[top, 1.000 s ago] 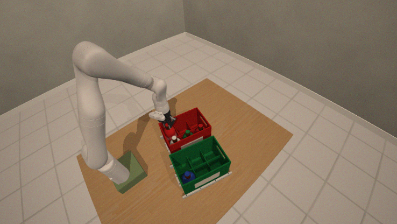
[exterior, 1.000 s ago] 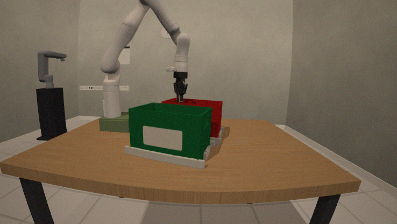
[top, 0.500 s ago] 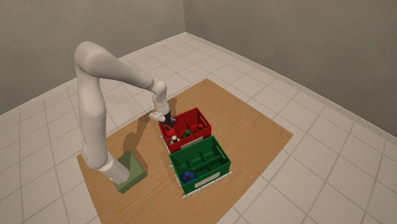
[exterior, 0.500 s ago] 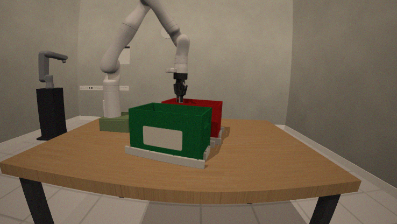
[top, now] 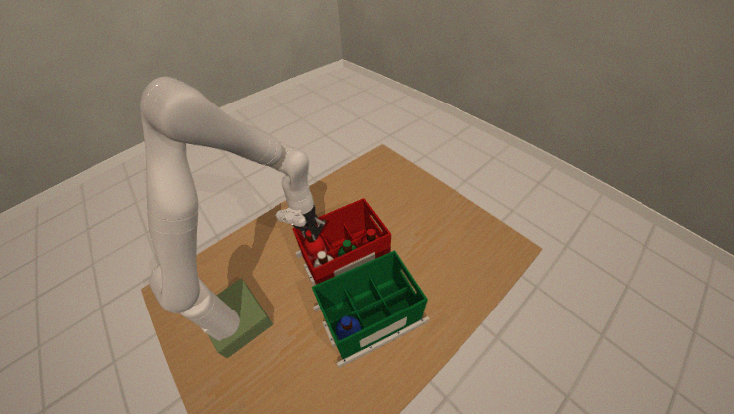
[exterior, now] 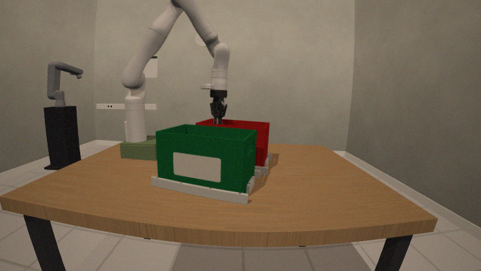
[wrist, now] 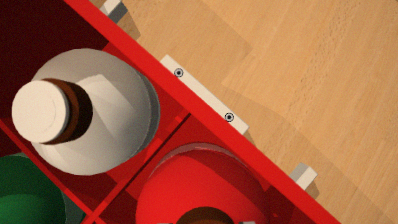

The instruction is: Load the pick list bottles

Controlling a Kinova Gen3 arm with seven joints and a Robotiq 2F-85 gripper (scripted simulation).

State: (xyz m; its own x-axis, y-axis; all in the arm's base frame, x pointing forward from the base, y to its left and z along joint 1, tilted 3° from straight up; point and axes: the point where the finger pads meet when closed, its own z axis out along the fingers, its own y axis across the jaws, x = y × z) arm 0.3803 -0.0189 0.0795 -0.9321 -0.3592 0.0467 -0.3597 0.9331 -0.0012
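Observation:
My gripper (top: 313,234) (exterior: 218,122) (wrist: 205,222) points down into the near-robot end of the red crate (top: 384,246) (exterior: 262,141) (wrist: 210,119). It is shut on the neck of a red bottle (top: 316,248) (wrist: 200,175). The bottle is upright in its compartment; whether it is raised off the floor cannot be told. A white bottle (top: 322,259) (wrist: 120,110), a green bottle (top: 347,249) (wrist: 30,195) and a red-capped bottle (top: 371,235) stand in the same crate. The green crate (top: 349,347) (exterior: 235,161) holds a blue bottle (top: 349,328) in one corner. The pick list is not visible.
Light strips (top: 371,346) (exterior: 198,191) (wrist: 202,92) lie around the crates on the wooden table (top: 462,247) (exterior: 319,188). A green box (top: 252,328) (exterior: 137,150) is by the arm's base. The crates stand close together, and the green crate's other compartments are empty.

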